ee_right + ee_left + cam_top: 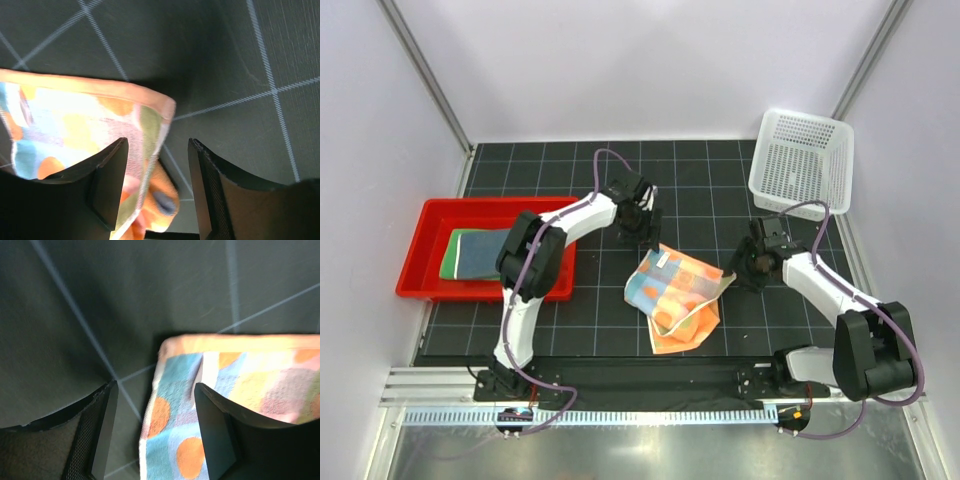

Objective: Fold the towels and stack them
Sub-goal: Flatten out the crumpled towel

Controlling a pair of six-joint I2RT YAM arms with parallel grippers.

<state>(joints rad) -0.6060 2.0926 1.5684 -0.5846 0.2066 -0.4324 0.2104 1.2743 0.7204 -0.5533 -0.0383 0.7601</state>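
The orange towel (677, 293) with coloured dots lies loosely folded and rumpled on the black mat, between the two arms. My left gripper (638, 232) hovers over its far left corner. In the left wrist view that corner of the orange towel (175, 405) lies under the open left gripper (156, 435) and nothing is pinched. My right gripper (746, 265) is at the far right corner. There the orange towel (145, 125) lies below the spread jaws of the right gripper (157, 185). A green towel (451, 257) and a dark blue towel (483, 254) lie folded in the red tray (445, 215).
A white mesh basket (802, 160) stands at the back right of the mat. The red tray sits at the left edge, partly hidden by the left arm's elbow (532, 255). Grey walls close in both sides, and a metal rail (620, 415) runs along the near edge.
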